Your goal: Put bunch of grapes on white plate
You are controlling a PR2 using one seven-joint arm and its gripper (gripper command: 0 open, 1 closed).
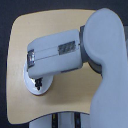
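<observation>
The white plate [44,89] lies near the table's edge on the exterior view's left, half covered by my arm. My forearm reaches from the exterior view's right and ends right over the plate. The gripper [36,80] points down at the plate, and only small dark parts of it show below the wrist. A dark blob [37,84] sits at the fingertips over the plate's middle. It may be the bunch of grapes, but it is too small and blurred to tell apart from the fingers. I cannot make out how the jaws stand.
The light wooden table [55,30] has rounded corners, and dark floor surrounds it. My grey shoulder and upper arm [107,60] cover the table's side on the exterior view's right. Part of the robot base [65,120] shows at the bottom edge.
</observation>
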